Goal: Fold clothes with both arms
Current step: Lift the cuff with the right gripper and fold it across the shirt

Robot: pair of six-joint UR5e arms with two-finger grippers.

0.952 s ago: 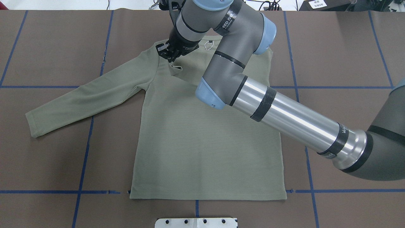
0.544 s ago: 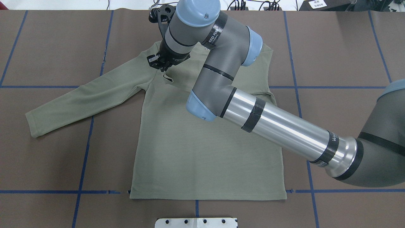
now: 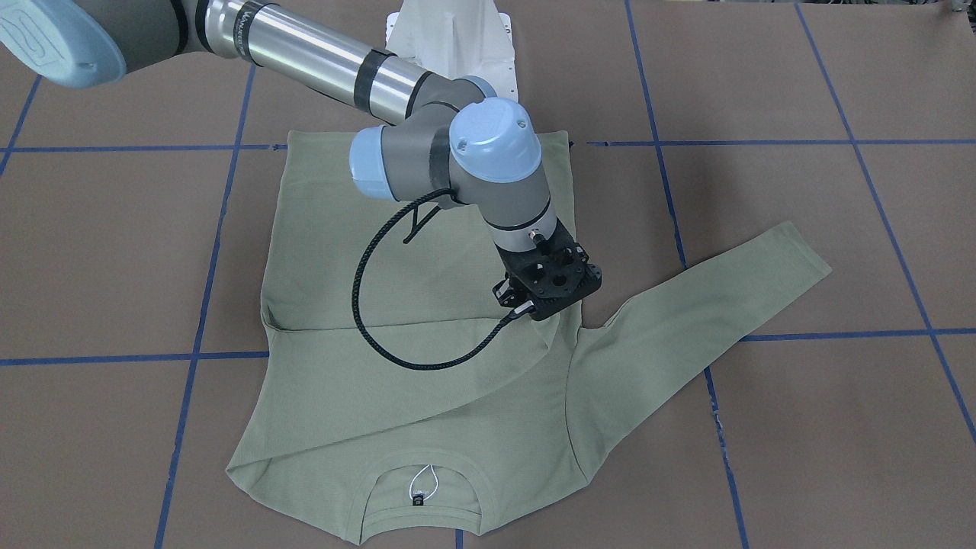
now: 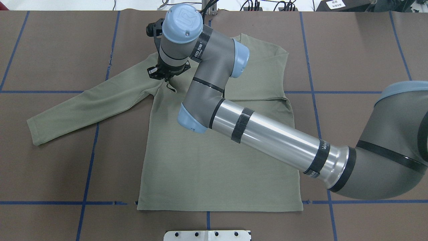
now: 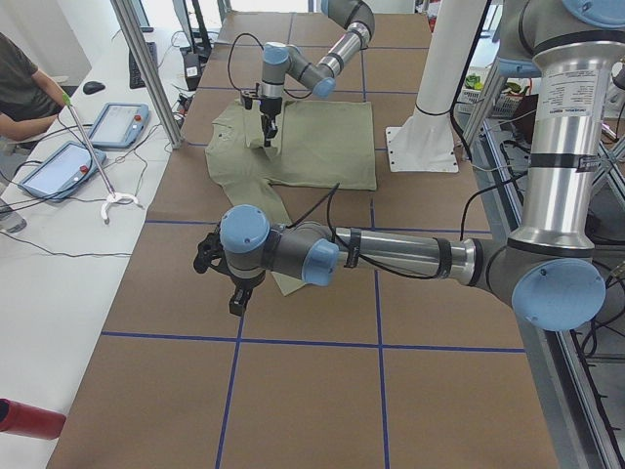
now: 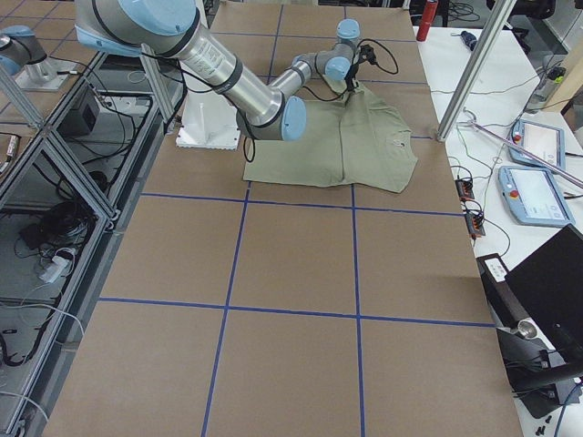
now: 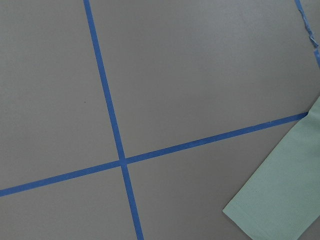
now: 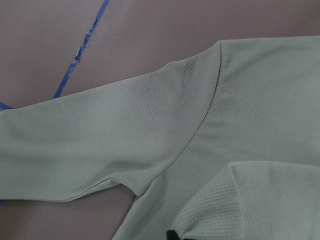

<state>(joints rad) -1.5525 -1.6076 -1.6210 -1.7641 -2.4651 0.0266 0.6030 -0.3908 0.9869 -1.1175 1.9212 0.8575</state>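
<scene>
The sage-green shirt [image 4: 214, 160] lies flat on the brown counter [image 4: 50, 50], one sleeve folded across its chest. The right tool [image 4: 165, 77] is clenched on that sleeve's cuff, above the opposite shoulder. The left tool [image 5: 237, 298] hangs near the outstretched cuff; it is empty, but I cannot tell whether it is open or shut.

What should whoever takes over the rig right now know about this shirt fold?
The right gripper is low over the shirt near its left shoulder, at the end of the right sleeve; its fingers are closed on the cloth.
The left gripper is off the shirt, beside the cuff of the left sleeve; empty, open or shut unclear.
Done: right sleeve folded across the chest.
Left: left sleeve in, then fold the body.
</scene>
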